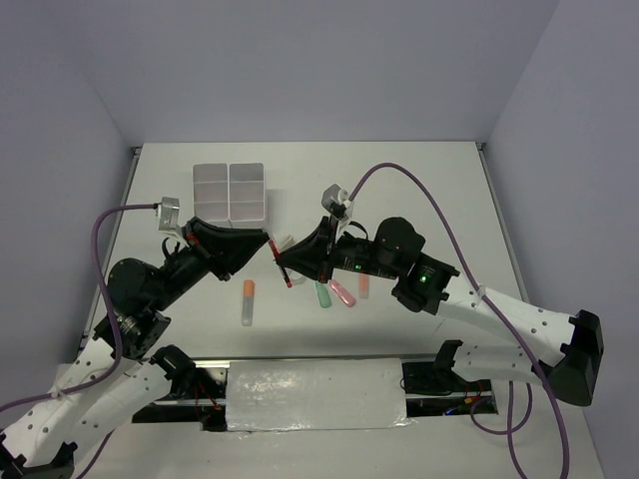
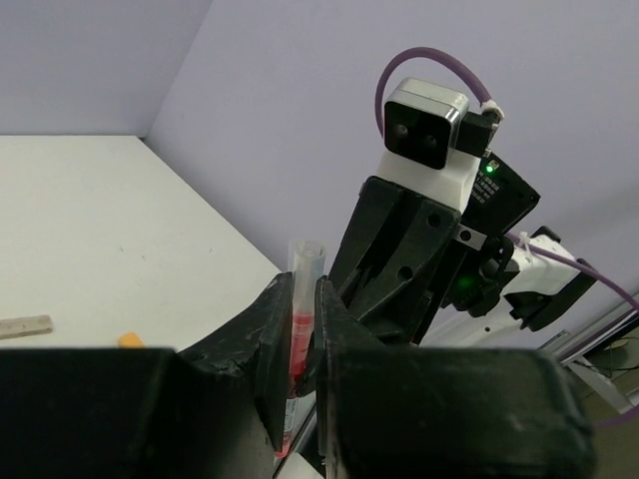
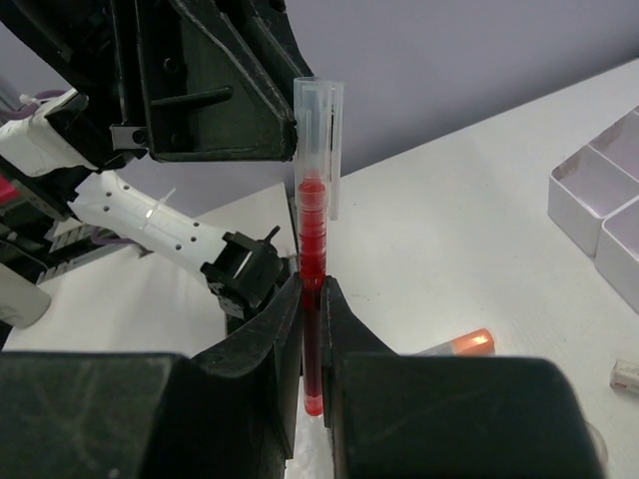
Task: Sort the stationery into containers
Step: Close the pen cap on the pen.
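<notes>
The pen [image 3: 313, 225] is glossy translucent red plastic, clear-capped; the table [image 3: 479, 230] is smooth matt white.

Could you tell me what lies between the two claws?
A red pen, pinched by the right claw, with the left claw just at its cap; the right wrist view shows it best.

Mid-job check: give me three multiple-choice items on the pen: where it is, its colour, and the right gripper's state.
1. Where is the pen? A lying loose; B held by one gripper; C out of view.
2. Its barrel colour? A blue; B green; C red.
3. The right gripper is: A open; B shut on the pen; C out of view.
Answers: 1 B, the left gripper is only at its cap. 2 C, red under a clear cap. 3 B, its fingers pinch the barrel.
</notes>
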